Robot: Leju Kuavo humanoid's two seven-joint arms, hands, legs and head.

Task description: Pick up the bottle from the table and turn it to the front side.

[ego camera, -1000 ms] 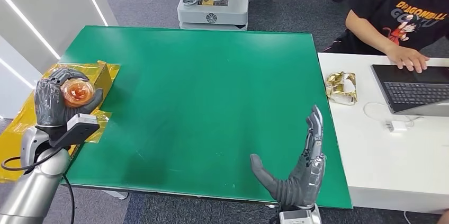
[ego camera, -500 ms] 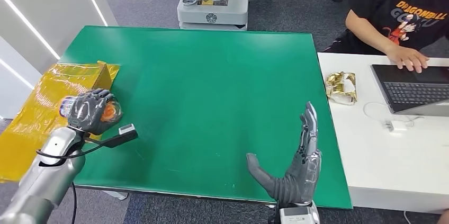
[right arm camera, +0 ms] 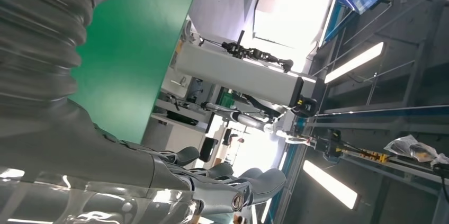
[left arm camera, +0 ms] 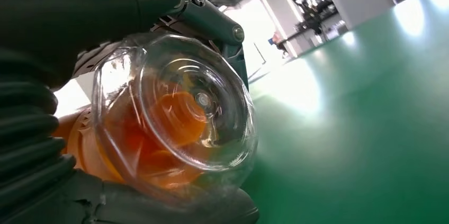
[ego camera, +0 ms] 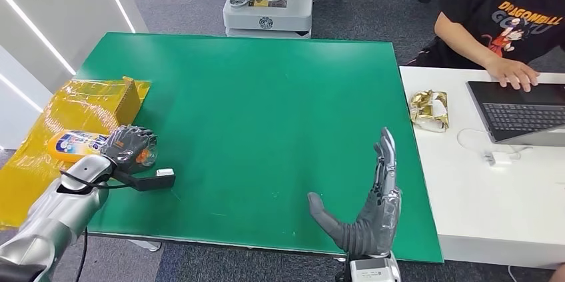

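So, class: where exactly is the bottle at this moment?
In the head view the bottle lies sideways in the left hand, at the green table's left edge, just in front of the yellow box.

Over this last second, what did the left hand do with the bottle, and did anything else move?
The left hand, gripping the bottle throughout, came down off the yellow sheet toward the green table and turned the bottle from end-on to lying sideways, label showing. The right hand barely shifted, fingers spread.
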